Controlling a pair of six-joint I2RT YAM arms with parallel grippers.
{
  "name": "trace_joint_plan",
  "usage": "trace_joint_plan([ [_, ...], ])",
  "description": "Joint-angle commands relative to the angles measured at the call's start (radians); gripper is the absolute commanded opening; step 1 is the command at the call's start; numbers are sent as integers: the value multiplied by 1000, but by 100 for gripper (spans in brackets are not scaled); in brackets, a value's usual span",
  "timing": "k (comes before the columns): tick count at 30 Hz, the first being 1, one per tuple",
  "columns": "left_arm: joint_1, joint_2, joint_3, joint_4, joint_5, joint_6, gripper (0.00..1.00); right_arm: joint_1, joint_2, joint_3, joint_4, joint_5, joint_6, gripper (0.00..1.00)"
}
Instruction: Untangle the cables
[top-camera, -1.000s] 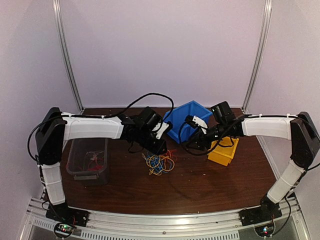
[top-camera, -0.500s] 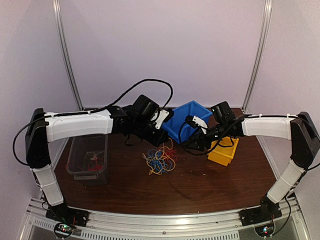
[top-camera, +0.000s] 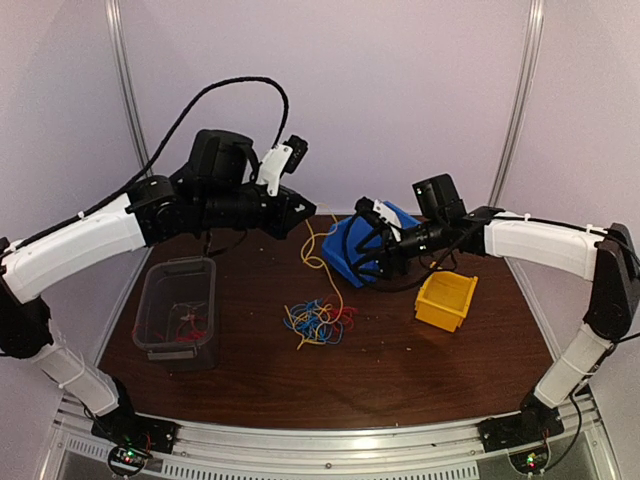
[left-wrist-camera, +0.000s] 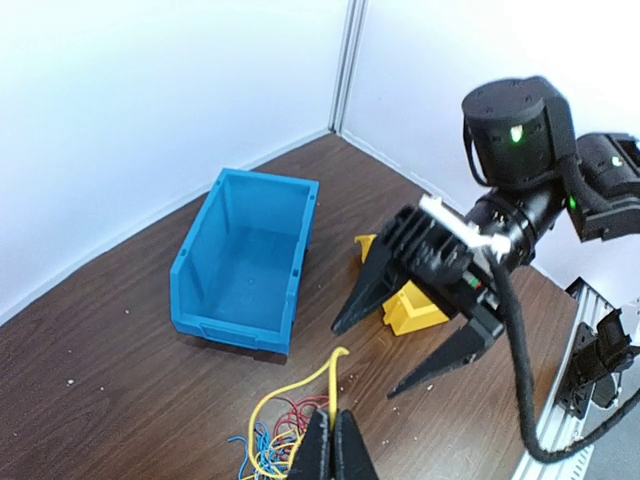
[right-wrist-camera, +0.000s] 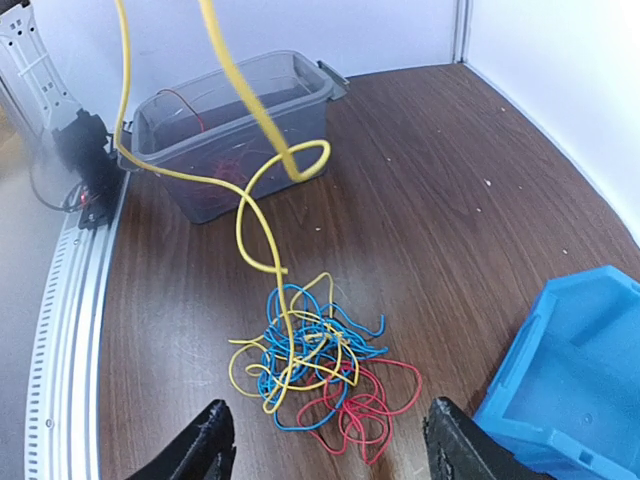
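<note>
The left gripper (top-camera: 297, 212) was shut tight, its two fingers (left-wrist-camera: 318, 450) pressed together with a yellow cable (left-wrist-camera: 300, 380) pinched at their tips. It hung high above the desk (top-camera: 400, 370), toward the back left. From the pinch the yellow cable arched up a little, then fell in loose curls. Its lower part ran down into the rest of the cables (top-camera: 318, 322), a small heap of blue, red and yellow strands lying near the middle of the desk. The heap itself rested on the wood, with only the one yellow strand lifted out of it.

The right gripper (right-wrist-camera: 328, 403) stood with its jaws spread wide and nothing between them. It hovered over the desk to the right of the hanging strand, clear of it, with its fingers aimed toward the heap. In the right wrist view the heap lay on the desk beyond the two fingertips.

A blue bin (top-camera: 345, 250) sat on the desk behind the heap, partly hidden by the right gripper in the top view. A yellow bin (top-camera: 445, 300) stood to the right of the heap, apart from it. A clear grey container (top-camera: 180, 315) sat at the left side of the desk, well apart from the heap, with a few thin red strands inside.
</note>
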Motion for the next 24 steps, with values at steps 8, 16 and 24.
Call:
trace_joint_plan([
  [8,-4,-128,-42,80,-111,-10,0,139,150,13,-1,-36,-41,71],
  [16,-4,-159,-66,90,-143,-17,0,187,230,21,44,-3,-21,69],
  [24,-5,-181,-63,81,-182,-12,0,192,348,84,105,-1,54,43],
])
